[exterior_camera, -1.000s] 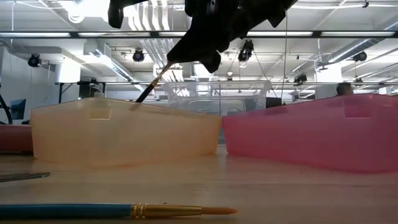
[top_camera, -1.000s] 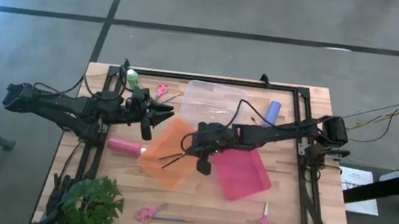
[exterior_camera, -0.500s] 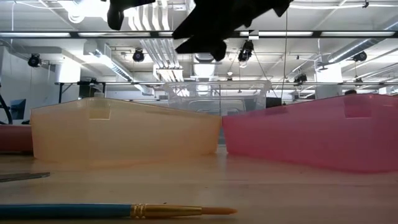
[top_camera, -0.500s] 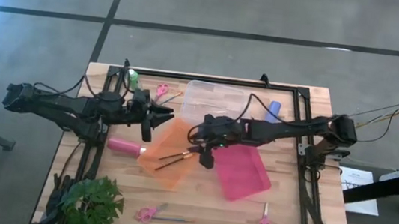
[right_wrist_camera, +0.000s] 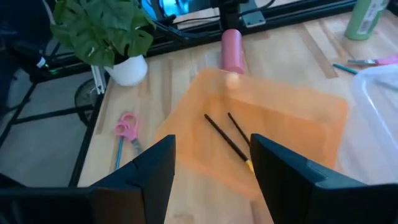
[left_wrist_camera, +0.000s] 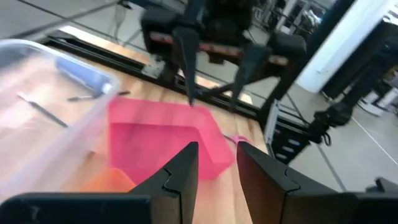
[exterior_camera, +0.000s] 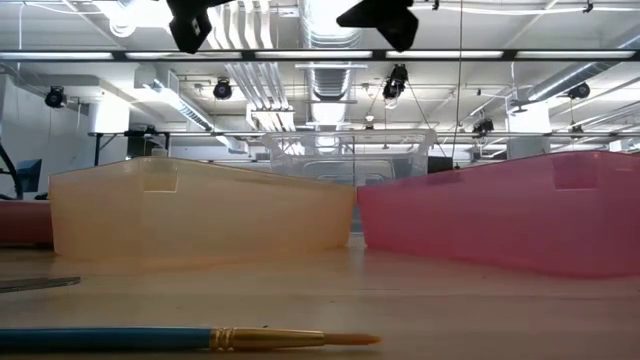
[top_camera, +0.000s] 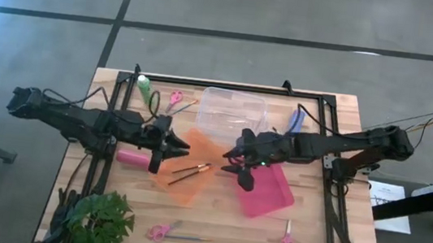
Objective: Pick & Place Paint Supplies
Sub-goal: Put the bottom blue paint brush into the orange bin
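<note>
Two thin paintbrushes [top_camera: 190,172] [right_wrist_camera: 227,140] lie side by side on the floor of the orange tray [top_camera: 196,158]. A pink-red bottle [top_camera: 135,158] lies on its side left of that tray. A green bottle [top_camera: 145,87] stands at the far left, and a blue bottle [top_camera: 297,121] lies right of the clear bin. A blue-handled brush [exterior_camera: 180,338] lies near the front edge. My left gripper [top_camera: 168,149] [left_wrist_camera: 217,165] hovers open over the orange tray's left edge. My right gripper [top_camera: 235,163] [right_wrist_camera: 211,162] hangs open and empty between the orange tray and the pink tray [top_camera: 264,188].
A clear plastic bin [top_camera: 231,111] stands behind the two trays. Pink scissors lie at the far left [top_camera: 176,98], at the front left [top_camera: 159,231] and at the front right [top_camera: 286,242]. A potted plant [top_camera: 99,221] fills the near left corner.
My right gripper has opened and let go of a brush, which now lies in the orange tray beside the other one. The gripper has then risen and drawn back toward the table's right. My left gripper has shifted a little toward the near edge, over the orange tray's left rim.
</note>
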{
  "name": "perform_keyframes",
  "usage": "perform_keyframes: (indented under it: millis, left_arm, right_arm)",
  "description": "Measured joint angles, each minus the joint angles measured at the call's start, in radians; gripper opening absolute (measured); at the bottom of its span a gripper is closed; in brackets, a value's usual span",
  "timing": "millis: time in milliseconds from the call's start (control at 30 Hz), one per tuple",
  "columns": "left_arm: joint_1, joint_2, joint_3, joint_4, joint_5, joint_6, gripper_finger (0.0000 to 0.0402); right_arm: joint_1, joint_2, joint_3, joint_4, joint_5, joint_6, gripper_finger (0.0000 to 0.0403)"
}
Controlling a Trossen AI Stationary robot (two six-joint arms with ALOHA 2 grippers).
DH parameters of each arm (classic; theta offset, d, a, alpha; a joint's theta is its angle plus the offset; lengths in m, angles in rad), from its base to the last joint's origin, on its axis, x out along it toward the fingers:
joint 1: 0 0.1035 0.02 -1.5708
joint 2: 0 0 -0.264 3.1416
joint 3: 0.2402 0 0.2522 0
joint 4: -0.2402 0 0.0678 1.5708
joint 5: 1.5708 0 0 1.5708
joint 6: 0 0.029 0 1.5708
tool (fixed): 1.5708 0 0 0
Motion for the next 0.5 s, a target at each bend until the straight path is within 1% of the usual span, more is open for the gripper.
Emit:
perform_keyframes:
  millis: [100,167,367,500]
  left_arm:
    - [-0.03,0.065,0.053,0.0,0.001,-0.003,0.012]
    - [-0.044,0.12,0.11,-0.01,0.001,-0.001,0.012]
    - [-0.065,0.285,0.305,-0.174,-0.006,0.047,0.012]
    - [-0.065,0.349,0.388,-0.247,-0.023,0.054,0.012]
  right_arm:
    - [0.025,-0.04,-0.043,0.003,0.006,0.021,0.0203]
    - [0.045,-0.066,-0.078,0.006,0.006,0.049,0.0203]
    - [0.114,-0.143,-0.18,0.055,0.006,0.121,0.0203]
    - [0.188,-0.163,-0.227,0.102,0.004,0.131,0.0203]
